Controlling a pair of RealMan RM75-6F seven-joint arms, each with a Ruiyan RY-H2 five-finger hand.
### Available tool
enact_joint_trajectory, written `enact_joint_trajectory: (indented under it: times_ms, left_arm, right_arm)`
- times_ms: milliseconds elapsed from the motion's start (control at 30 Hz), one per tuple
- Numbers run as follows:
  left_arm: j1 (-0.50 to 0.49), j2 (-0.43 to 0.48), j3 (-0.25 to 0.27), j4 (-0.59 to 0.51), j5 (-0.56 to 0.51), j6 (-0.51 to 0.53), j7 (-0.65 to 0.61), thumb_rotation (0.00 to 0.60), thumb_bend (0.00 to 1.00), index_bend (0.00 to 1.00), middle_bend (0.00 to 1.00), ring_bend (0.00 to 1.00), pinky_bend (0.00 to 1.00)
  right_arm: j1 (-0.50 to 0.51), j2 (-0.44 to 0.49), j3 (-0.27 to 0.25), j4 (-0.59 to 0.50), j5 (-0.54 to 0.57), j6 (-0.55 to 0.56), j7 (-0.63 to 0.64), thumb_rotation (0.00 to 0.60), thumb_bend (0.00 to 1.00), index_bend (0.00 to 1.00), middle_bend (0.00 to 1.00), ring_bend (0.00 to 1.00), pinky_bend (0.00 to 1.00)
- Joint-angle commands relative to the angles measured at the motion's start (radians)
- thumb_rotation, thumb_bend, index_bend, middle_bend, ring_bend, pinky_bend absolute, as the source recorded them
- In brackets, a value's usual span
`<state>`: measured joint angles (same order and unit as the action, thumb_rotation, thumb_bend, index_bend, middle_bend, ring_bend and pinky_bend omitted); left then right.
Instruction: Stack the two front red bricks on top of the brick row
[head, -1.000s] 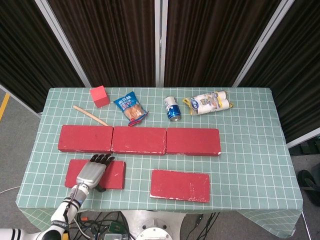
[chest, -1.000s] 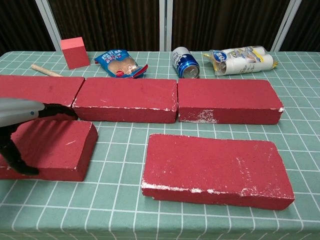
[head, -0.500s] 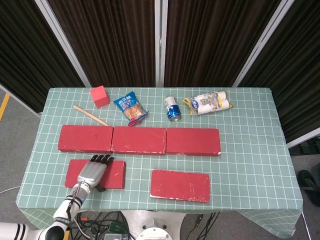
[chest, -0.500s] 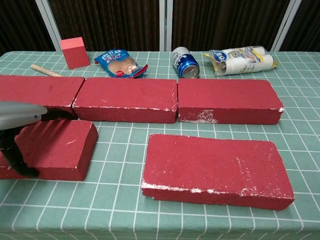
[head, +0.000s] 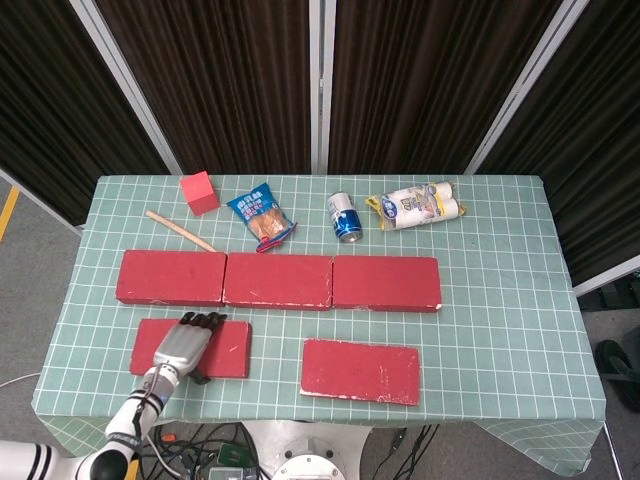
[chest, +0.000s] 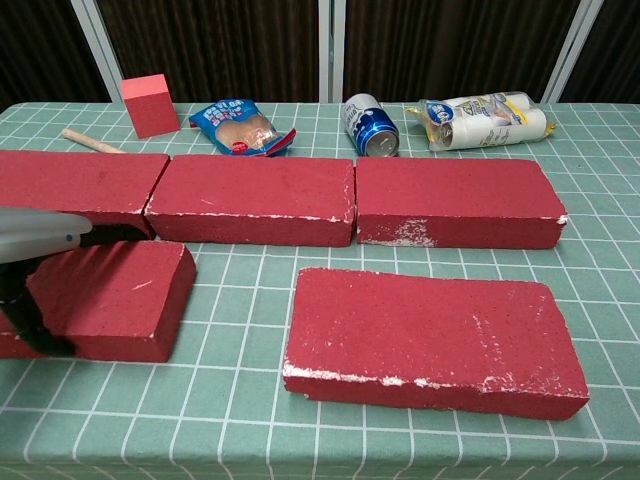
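The setting is a robotics test bay or laboratory, not a home or shop. A single work table covered with a green cloth printed with a white grid (head: 500, 300) stands on a bare grey floor (head: 30, 250). Dark pleated curtains held in pale metal frame posts (head: 316, 80) enclose the area behind the table. Loose cables and equipment hardware (head: 230, 455) are visible below the front table edge. The items on the cloth form a mixed set of test props: red foam-like bricks in a row (head: 278, 280), a small red cube (head: 199, 192), a blue drink can (head: 345, 217), a blue snack packet (head: 261, 217).
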<state>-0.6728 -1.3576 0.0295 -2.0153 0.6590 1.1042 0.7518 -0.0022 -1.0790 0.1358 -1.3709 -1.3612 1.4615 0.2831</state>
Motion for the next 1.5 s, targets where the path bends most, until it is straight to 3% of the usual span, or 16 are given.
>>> enact_joint_trajectory:
  times_ms: [33, 567, 733, 867, 1033, 1200, 1500]
  left_arm:
    - [-0.001, -0.001, 0.003, 0.001, 0.004, 0.002, -0.009, 0.6, 0.13, 0.07, 0.08, 0.11, 0.0]
    - [0.015, 0.046, 0.035, -0.06, 0.115, 0.043, -0.055, 0.6, 0.16, 0.1, 0.14, 0.19, 0.0]
    - [0.027, 0.109, 0.044, -0.143, 0.182, 0.103, -0.035, 0.6, 0.16, 0.1, 0.15, 0.2, 0.0]
    - [0.009, 0.168, 0.021, -0.189, 0.179, 0.113, -0.021, 0.6, 0.16, 0.1, 0.15, 0.2, 0.0]
    - [-0.063, 0.22, -0.074, -0.184, 0.088, 0.064, -0.036, 0.6, 0.16, 0.11, 0.15, 0.2, 0.0]
    - [-0.162, 0.205, -0.162, -0.083, -0.052, -0.028, -0.055, 0.6, 0.16, 0.11, 0.15, 0.2, 0.0]
    - [-0.3, 0.115, -0.196, 0.101, -0.259, -0.116, -0.026, 0.6, 0.16, 0.11, 0.17, 0.19, 0.0]
  right_arm:
    - [0.0, 0.0, 0.0, 0.0, 0.0, 0.0, 0.0, 0.6, 0.0, 0.0, 0.0, 0.0, 0.0]
    - [0.0, 0.001, 0.002, -0.001, 0.002, -0.004, -0.002, 0.6, 0.0, 0.0, 0.0, 0.0, 0.0]
    - [-0.003, 0.006, 0.005, -0.007, 0.003, 0.002, -0.004, 0.6, 0.0, 0.0, 0.0, 0.0, 0.0]
    - [-0.003, 0.009, 0.006, -0.013, 0.002, 0.005, -0.006, 0.6, 0.0, 0.0, 0.0, 0.0, 0.0]
    - [-0.005, 0.012, 0.011, -0.018, 0.001, 0.015, -0.008, 0.6, 0.0, 0.0, 0.0, 0.0, 0.0]
    - [-0.012, 0.032, 0.016, -0.036, -0.009, 0.041, -0.009, 0.6, 0.0, 0.0, 0.0, 0.0, 0.0]
    - [-0.016, 0.067, 0.014, -0.09, -0.037, 0.071, -0.038, 0.6, 0.0, 0.0, 0.0, 0.0, 0.0]
